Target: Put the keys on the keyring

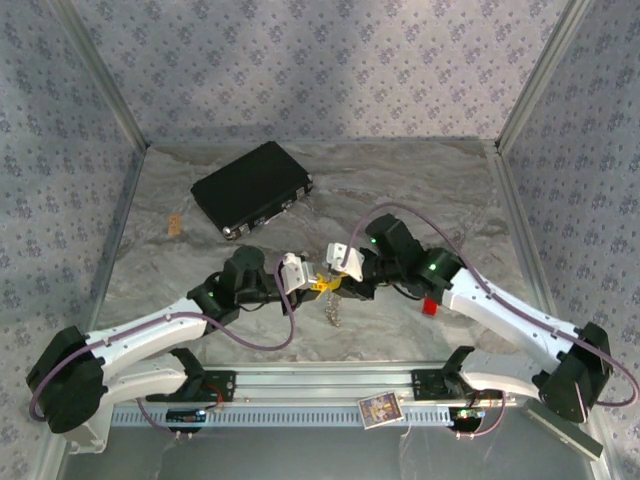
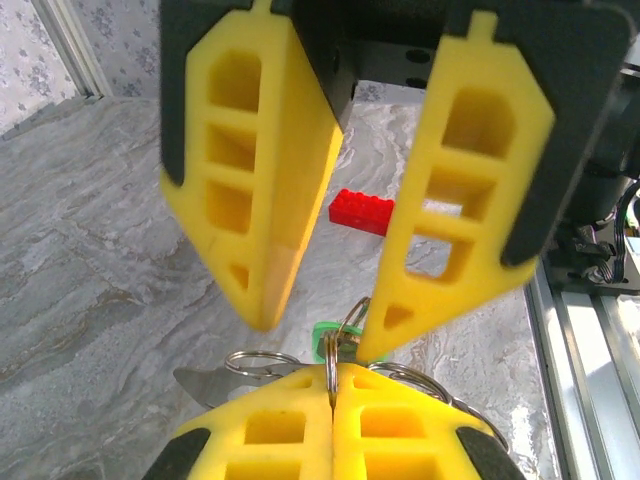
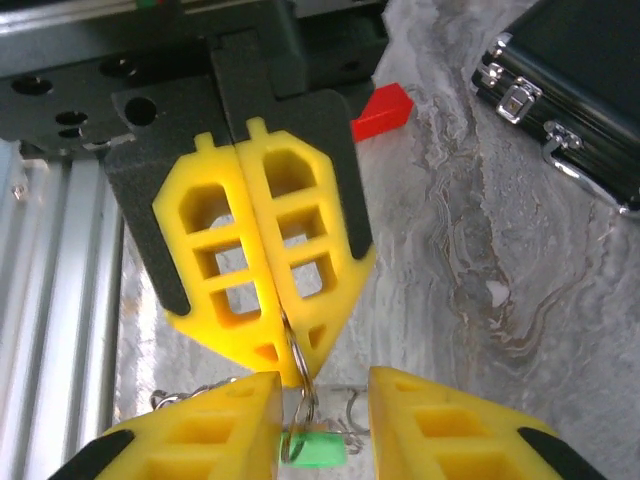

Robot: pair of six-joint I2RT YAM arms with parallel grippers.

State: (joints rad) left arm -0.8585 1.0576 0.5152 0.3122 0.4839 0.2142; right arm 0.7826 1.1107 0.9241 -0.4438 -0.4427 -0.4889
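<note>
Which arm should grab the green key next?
Probably the right: the right fingers stand open either side of the green key, while the left fingers are shut on the keyring, busy holding it.

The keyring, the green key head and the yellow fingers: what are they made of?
The keyring looks like polished metal: thin, silvery, glinting. The green key head is probably plastic: flat bright colour. The yellow fingers look like matte plastic, moulded or printed, with cut-out windows; stiff or rubbery, I cannot tell.
</note>
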